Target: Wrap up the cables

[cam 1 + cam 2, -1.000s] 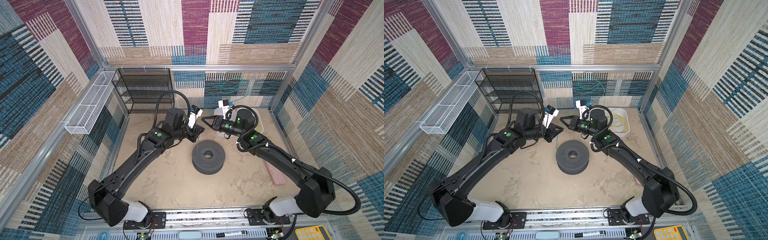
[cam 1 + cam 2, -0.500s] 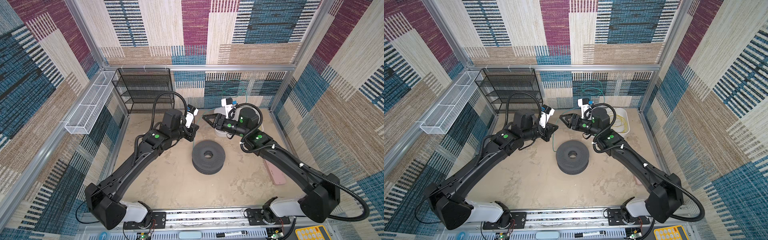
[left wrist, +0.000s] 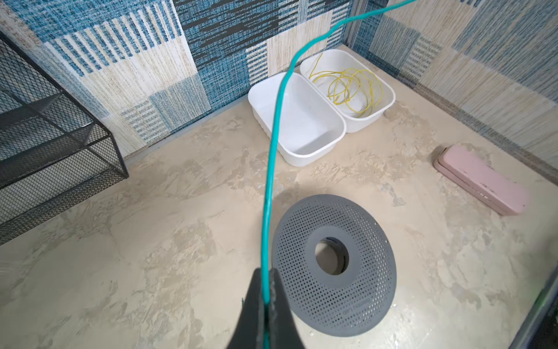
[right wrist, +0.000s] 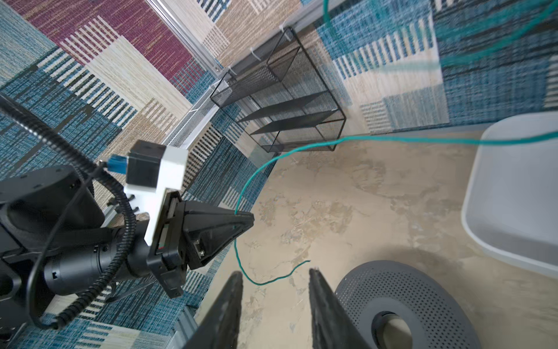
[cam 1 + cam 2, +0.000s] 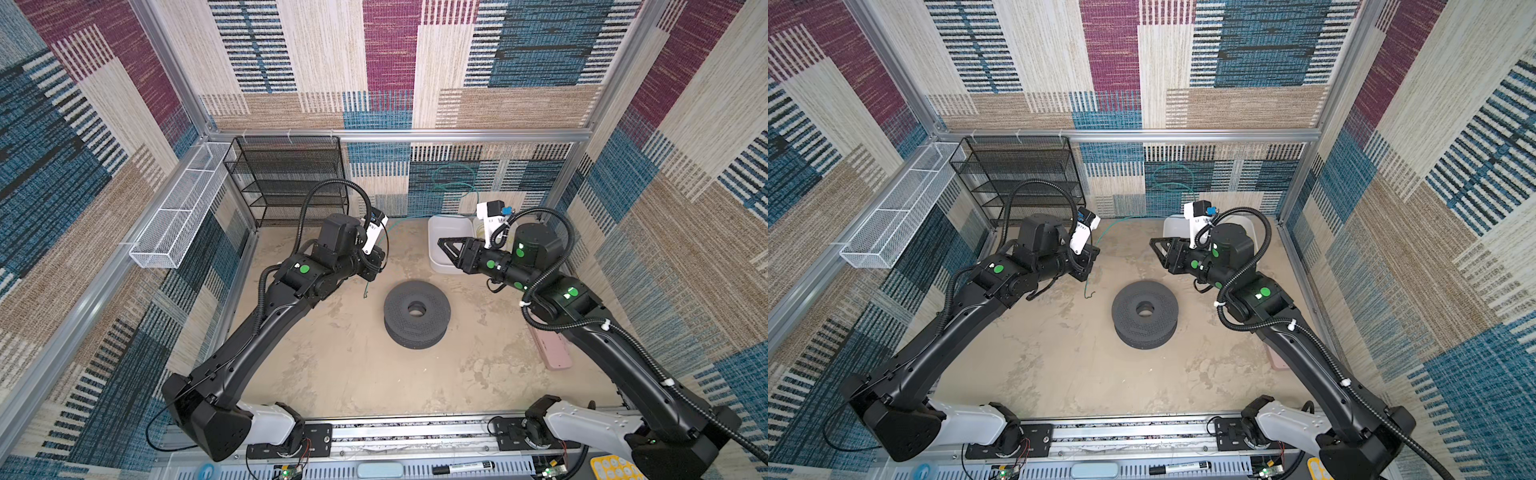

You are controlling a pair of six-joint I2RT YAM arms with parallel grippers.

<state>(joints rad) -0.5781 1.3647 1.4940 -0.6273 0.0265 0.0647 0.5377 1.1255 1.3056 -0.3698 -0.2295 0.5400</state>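
The teal cable (image 3: 272, 151) is clamped in the left pincer (image 3: 265, 270), whose jaws are pressed tight on it, held up in the air beside the grey spool (image 3: 362, 287). Two white tubs sit snug side by side along the back wall (image 5: 382, 162). The corner tub (image 3: 365, 122) holds the yellow cable (image 3: 353, 87) in a loose coil, and the teal cable passes over the inner tub (image 3: 314, 130) on its way up to loose loops against that wall. What holds those loops up I cannot tell. In the right wrist view they are only a blur at the edge. Below the grip a short tail hangs down and ends in a little hook, but whether it touches the counter (image 3: 181, 211) is hard to make out. From above, the right arm covers most of the corner tub, part of the inner one and half of a pink case (image 3: 483, 184) by the right wall. The right pincer (image 4: 276, 273) hangs between the tubs and the spool, its fingers (image 4: 234, 293) apart and gripping nothing. A black mesh shelf (image 5: 286, 178) stands in the back left corner.
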